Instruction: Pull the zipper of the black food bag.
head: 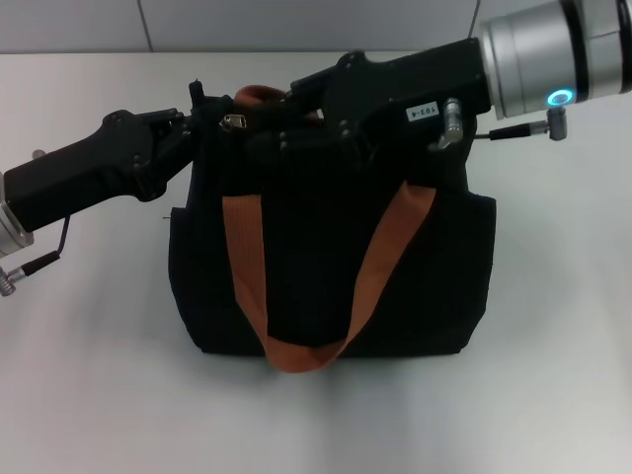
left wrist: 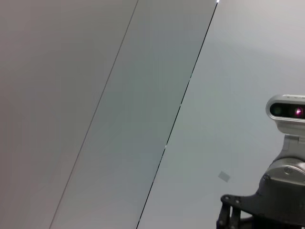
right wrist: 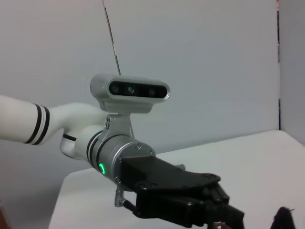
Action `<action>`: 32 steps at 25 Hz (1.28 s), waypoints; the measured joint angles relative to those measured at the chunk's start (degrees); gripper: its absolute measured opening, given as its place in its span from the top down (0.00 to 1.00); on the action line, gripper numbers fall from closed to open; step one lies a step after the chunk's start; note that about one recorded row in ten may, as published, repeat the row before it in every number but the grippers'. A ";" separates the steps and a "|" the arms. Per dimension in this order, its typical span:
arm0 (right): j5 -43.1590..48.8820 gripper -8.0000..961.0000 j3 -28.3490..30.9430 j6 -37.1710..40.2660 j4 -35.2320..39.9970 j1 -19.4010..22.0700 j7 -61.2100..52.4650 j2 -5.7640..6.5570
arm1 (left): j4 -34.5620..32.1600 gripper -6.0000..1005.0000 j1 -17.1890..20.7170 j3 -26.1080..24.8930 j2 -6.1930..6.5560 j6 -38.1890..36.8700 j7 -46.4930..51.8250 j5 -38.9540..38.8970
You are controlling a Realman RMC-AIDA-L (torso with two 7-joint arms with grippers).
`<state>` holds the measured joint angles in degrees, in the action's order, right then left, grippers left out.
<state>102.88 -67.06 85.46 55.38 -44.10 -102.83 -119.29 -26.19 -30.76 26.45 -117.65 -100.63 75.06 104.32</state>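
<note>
The black food bag [head: 331,267] stands upright on the white table [head: 553,395], toward the table's far edge and about midway between its left and right sides. One rust-orange handle [head: 296,351] hangs down the bag's near face in a long loop; the other handle [head: 259,96] shows as a short arc above the bag's top, on the far side.

The zipper [head: 235,121], a small silver pull tab, sits on the bag's upper edge close to its left end. The left gripper [head: 202,118] reaches in from the table's left side and meets the bag's top left corner right beside the pull tab; its dark fingers blend with the black fabric, but they are nearly closed, though I cannot tell whether they hold the tab. The right gripper [head: 286,123] comes in from the right, lying across the bag's top edge, its tip near the far handle; its fingers are partly open.

In the right wrist view the left arm's camera [right wrist: 129,90] faces across, above that arm's black gripper body.
</note>
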 joint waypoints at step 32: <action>0.31 0.72 -4.58 -5.61 2.19 -0.35 15.00 -0.25 | 0.09 0.90 -0.09 0.00 -0.36 -0.16 0.88 0.00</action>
<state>103.19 -71.64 79.85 57.57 -44.45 -87.84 -119.54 -26.10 -30.85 26.45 -118.01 -100.80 75.93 104.32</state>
